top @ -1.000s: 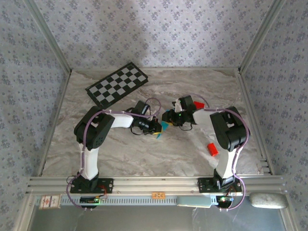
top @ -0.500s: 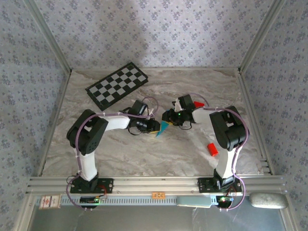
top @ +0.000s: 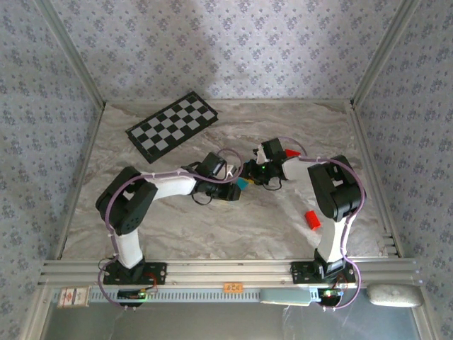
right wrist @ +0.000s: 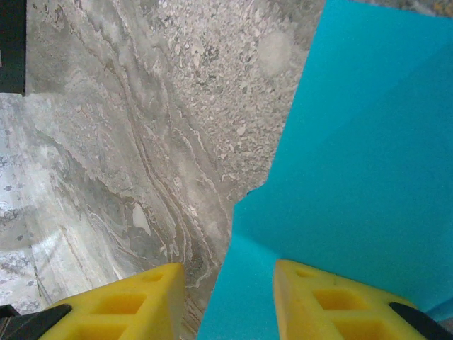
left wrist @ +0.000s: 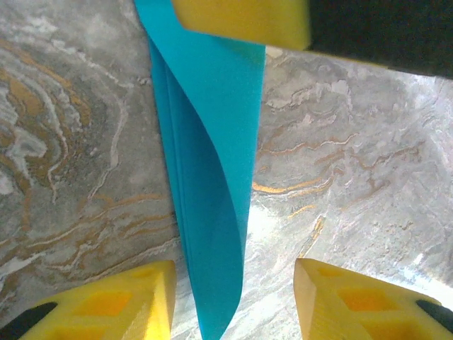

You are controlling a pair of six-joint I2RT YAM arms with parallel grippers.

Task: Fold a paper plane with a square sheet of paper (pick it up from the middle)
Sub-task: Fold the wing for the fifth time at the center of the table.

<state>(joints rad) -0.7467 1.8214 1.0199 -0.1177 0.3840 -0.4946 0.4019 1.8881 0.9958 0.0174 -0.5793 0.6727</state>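
The tip of the folded cyan paper point(left wrist: 212, 177) lies between the parted yellow fingers point(left wrist: 113, 301), touching neither.

Overhead; both wrists close above paper point(left wrist: 212, 177)

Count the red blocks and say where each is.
2: one red block lies at right, toward the near edge; the other peeks out behind the right arm. The arms could hide more.

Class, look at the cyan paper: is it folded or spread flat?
Folded: the paper shows several stacked layers along one edge and tapers to a narrow point.
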